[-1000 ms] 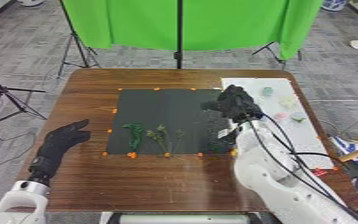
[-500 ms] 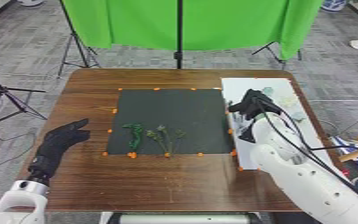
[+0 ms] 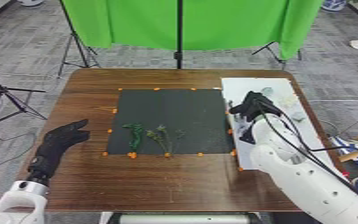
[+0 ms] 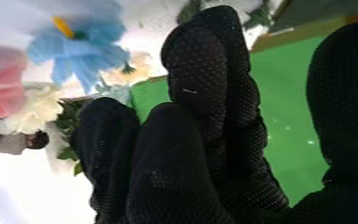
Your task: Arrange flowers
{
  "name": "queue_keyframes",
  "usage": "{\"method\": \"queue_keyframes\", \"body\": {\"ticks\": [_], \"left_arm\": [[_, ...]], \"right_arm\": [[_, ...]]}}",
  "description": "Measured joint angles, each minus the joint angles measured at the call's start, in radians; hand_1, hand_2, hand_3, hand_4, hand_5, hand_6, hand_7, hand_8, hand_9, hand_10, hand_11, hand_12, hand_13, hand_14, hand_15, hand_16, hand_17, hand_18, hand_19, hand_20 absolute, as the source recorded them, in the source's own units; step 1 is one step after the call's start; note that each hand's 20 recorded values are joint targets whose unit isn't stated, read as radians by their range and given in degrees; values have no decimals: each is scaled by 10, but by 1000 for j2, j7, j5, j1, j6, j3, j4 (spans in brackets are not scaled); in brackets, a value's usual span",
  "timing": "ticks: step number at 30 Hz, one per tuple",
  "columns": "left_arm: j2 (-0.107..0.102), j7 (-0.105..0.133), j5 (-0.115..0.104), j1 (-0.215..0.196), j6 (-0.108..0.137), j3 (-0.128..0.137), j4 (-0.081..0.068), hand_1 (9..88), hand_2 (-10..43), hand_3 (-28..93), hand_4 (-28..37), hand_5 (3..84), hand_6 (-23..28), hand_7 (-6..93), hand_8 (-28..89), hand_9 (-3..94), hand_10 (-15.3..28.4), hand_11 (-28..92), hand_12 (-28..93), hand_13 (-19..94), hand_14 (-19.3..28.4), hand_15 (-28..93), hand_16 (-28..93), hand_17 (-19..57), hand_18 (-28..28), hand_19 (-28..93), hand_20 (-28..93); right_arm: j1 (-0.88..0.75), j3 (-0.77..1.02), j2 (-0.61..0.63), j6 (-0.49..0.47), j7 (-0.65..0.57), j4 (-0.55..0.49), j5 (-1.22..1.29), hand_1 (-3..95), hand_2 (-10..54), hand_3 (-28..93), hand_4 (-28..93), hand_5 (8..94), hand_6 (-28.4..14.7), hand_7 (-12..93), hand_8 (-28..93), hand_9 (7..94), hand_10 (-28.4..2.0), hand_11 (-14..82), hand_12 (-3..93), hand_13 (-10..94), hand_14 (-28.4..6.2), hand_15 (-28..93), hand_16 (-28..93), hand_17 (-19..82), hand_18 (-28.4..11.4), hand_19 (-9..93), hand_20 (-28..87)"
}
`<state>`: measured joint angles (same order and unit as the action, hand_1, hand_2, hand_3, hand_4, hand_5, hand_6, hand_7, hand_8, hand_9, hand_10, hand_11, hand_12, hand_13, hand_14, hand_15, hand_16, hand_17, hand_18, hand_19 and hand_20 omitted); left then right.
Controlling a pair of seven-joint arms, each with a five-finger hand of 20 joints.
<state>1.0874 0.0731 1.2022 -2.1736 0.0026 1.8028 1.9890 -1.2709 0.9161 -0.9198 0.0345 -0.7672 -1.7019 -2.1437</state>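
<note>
My left hand (image 3: 67,137) rests open over the table's left side, away from the stems. Over the white board at the right is my right hand (image 3: 257,106), beside the pale flowers (image 3: 287,101). On the dark mat lie a green stem piece (image 3: 135,136) and some thin leafy stems (image 3: 164,139). In the right wrist view my right hand (image 4: 180,165) has curled fingers with the thumb apart, holding nothing. Past its fingers are a blue flower (image 4: 79,50), a pink flower (image 4: 2,92) and a cream flower (image 4: 31,112).
The dark mat (image 3: 171,112) has orange markers along its edges on the brown table (image 3: 171,182). The white board (image 3: 238,84) lies along the right edge. Black cables run along my right arm. A green cloth (image 3: 131,25) hangs behind the table.
My right hand has moved from the mat's right edge to over the white board, and was nearly still over the last half second. The left hand has stayed in place.
</note>
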Motion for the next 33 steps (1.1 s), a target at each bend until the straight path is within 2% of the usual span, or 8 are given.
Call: {"method": "queue_keyframes", "body": {"ticks": [8, 24, 33], "left_arm": [[0, 0, 2, 1, -1, -2, 0, 207, 61, 658, -266, 465, 31, 90, -58, 470, 152, 199, 128, 355, 197, 224, 12, 26, 180, 214, 202], [3, 0, 7, 5, -3, -5, -1, 206, 62, 658, -267, 463, 30, 90, -58, 469, 152, 199, 127, 354, 197, 225, 13, 25, 181, 216, 201], [5, 0, 7, 6, -7, -7, -2, 206, 62, 657, -266, 463, 31, 88, -57, 469, 152, 198, 127, 354, 197, 224, 12, 24, 181, 216, 200]], "right_arm": [[16, -22, 10, 35, 7, -12, -24, 318, -95, 634, -127, 809, -30, 207, -71, 900, -115, 457, 286, 937, -14, 705, 358, 632, -192, 932, 589], [50, -45, 8, 36, 4, 68, -45, 320, -95, 632, -127, 805, -31, 208, -73, 895, -117, 454, 286, 937, -13, 695, 359, 628, -189, 932, 579], [56, -83, -4, 37, 7, 81, -57, 257, -95, 572, -158, 809, -52, 192, -69, 894, -132, 431, 281, 937, -4, 670, 358, 639, -177, 932, 541]]}}
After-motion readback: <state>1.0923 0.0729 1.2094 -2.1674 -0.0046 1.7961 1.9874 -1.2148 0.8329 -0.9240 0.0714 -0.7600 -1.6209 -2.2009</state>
